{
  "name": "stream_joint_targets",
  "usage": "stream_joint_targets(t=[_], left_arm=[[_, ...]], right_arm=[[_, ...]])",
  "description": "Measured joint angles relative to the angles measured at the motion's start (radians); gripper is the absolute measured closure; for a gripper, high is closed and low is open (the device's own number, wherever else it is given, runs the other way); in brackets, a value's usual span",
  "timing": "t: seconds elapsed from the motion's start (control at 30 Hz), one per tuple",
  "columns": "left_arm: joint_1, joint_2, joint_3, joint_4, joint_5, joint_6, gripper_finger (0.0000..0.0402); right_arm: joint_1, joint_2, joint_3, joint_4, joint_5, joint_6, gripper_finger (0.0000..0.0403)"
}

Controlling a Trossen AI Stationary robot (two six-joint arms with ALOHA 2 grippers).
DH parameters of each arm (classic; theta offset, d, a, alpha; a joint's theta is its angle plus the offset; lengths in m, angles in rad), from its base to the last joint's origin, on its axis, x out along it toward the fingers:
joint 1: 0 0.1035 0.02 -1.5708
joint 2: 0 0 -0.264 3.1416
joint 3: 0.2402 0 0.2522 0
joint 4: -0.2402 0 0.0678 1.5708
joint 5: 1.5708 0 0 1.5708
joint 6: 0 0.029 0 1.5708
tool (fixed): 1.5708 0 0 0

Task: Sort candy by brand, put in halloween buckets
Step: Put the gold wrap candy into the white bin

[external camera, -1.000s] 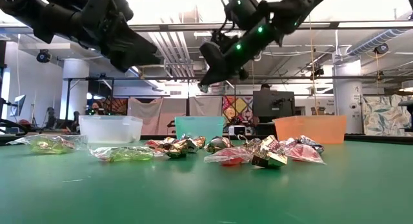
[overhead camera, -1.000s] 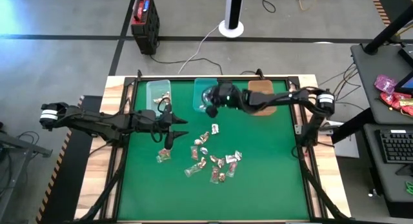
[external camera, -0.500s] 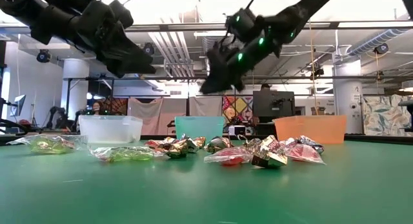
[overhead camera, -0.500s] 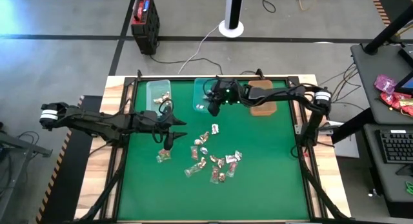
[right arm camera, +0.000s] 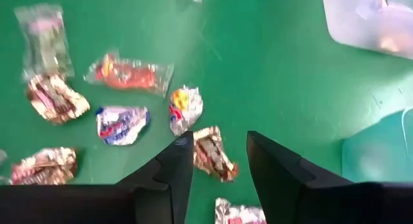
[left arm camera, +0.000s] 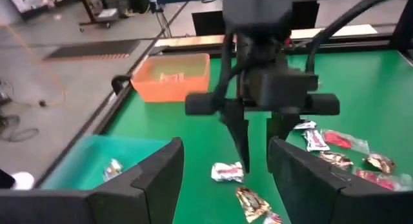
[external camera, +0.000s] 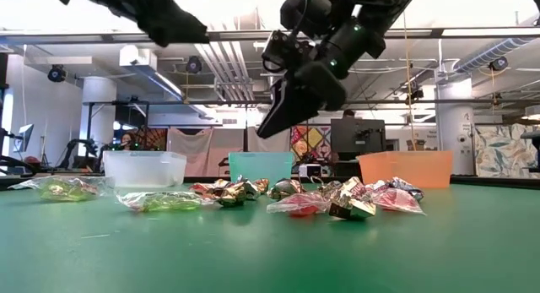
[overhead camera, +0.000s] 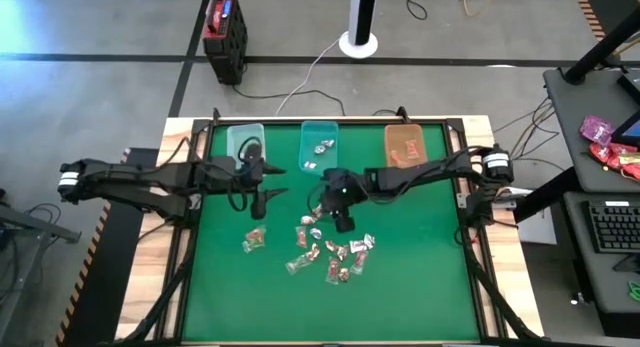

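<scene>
1. Your right gripper (overhead camera: 338, 212) hangs over the scattered candy (overhead camera: 328, 249) mid-table, fingers spread and empty.
2. The sweets lie apart; closing here may pinch just one.
3. Your left gripper (overhead camera: 268, 182), spread too, waits near the clear-green bucket (overhead camera: 244, 137); the teal bucket (overhead camera: 320, 133) and orange bucket (overhead camera: 404, 137) sit along the far edge.

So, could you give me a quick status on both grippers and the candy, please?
Right gripper open, empty, above the scattered candy. Left gripper open, empty, near the clear-green bin. Teal bin and orange bin hold pieces. Nothing in the way.
</scene>
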Motion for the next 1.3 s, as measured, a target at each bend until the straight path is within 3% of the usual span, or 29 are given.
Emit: stream_joint_targets(t=[0.3, 0.57, 0.8, 0.97, 1.3], left_arm=[[0.0, 0.01, 0.041, -0.017, 0.001, 0.04, 0.0192], [0.0, 0.01, 0.04, -0.015, 0.002, 0.029, 0.0192], [0.0, 0.012, 0.038, -0.019, 0.002, 0.029, 0.0192], [0.0, 0.012, 0.037, -0.019, 0.003, 0.02, 0.0192], [0.0, 0.012, 0.009, -0.016, 0.004, -0.004, 0.0192]], right_arm=[[0.013, 0.003, -0.001, 0.014, 0.009, 0.018, 0.0233], [0.017, 0.138, -0.001, 0.057, 0.005, 0.03, 0.0231], [0.014, 0.189, 0.005, 0.09, 0.065, 0.056, 0.0234], [0.011, 0.199, 0.005, 0.1, 0.069, 0.056, 0.0268], [0.009, 0.202, 0.004, 0.14, 0.074, 0.046, 0.0385]])
